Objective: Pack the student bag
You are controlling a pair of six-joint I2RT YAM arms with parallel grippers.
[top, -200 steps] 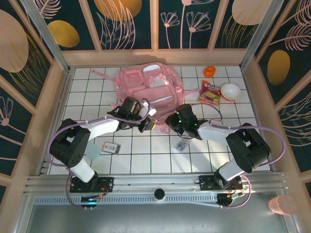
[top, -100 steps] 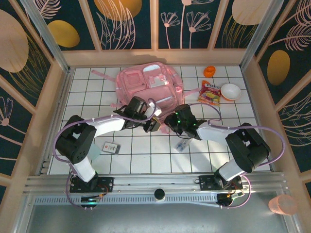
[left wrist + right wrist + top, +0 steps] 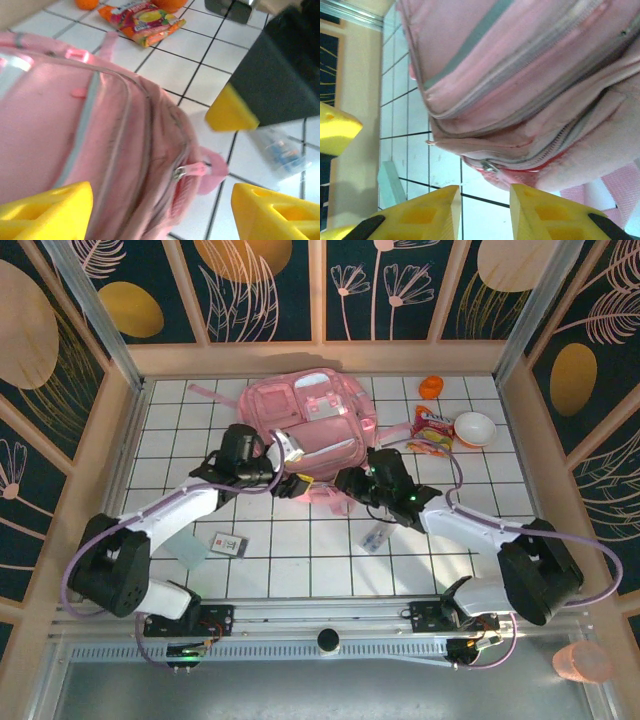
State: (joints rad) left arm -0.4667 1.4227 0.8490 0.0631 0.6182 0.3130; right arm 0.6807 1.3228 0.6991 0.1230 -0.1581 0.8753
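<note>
Student bag (image 3: pixel 305 425) flat on the white tiled bench (image 3: pixel 170 435), far middle, front pockets up, near end toward the arm bases. At that near end, left end effector (image 3: pixel 297 484) spread wide and holding nothing. In the left wrist view, one yellow finger (image 3: pixel 45 207) over the bag, the other over bare tile, with a zip pull (image 3: pixel 189 171) on the bag's edge just beyond the gap. Right end effector (image 3: pixel 346 483) close beside it at the same edge, parted only narrowly, nothing between its tips, zipped seam of the bag just past them. Right of the bag and apart from it: snack packet (image 3: pixel 432 430), white bowl (image 3: pixel 474 428), small orange item (image 3: pixel 431 387). Nearer the arms: a card (image 3: pixel 229 543) and a small clear packet (image 3: pixel 374 537)
</note>
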